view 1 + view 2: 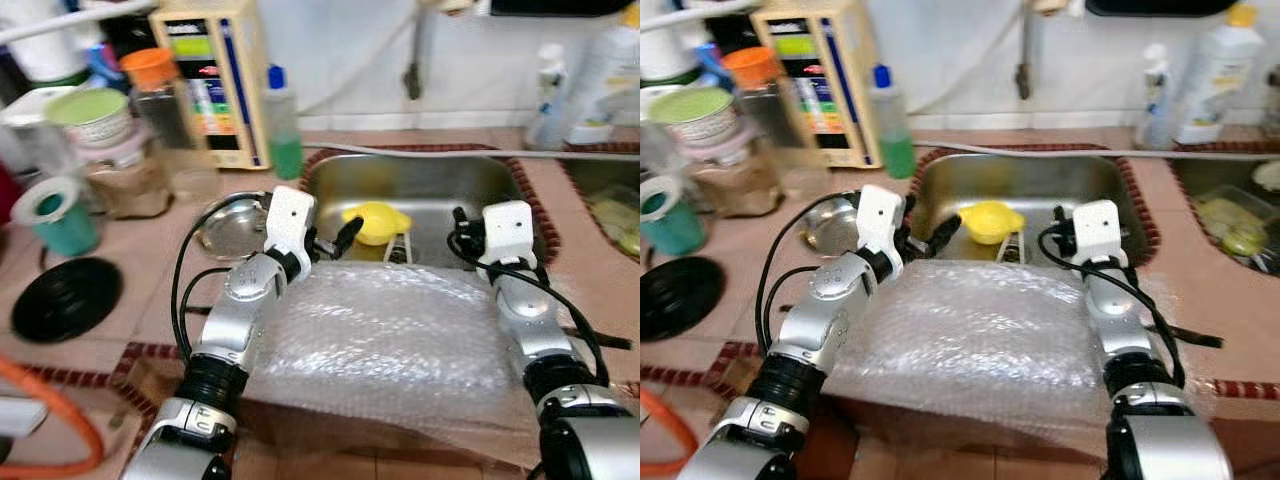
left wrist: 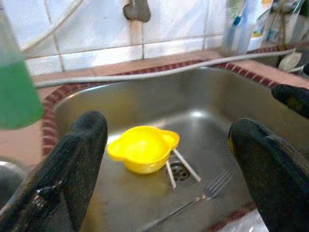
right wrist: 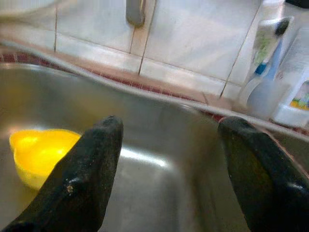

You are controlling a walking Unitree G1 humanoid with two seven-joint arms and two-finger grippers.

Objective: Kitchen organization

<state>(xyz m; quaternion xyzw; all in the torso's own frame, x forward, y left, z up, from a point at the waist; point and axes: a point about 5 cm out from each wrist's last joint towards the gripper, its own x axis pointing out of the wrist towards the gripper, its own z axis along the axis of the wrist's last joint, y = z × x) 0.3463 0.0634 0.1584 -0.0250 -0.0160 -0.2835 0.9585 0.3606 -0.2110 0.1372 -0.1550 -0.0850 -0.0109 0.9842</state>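
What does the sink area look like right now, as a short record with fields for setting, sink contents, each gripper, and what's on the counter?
setting: steel sink set in a tiled counter
sink contents: yellow bowl, fork
front edge: bubble wrap
left gripper: open, aimed at the bowl
right gripper: open, over the sink
counter, robot's left: green soap bottle, black lid, jars

A yellow bowl [image 1: 375, 222] sits in the steel-grey sink [image 1: 470, 180], beside a green-filled bottle [image 1: 283, 125].
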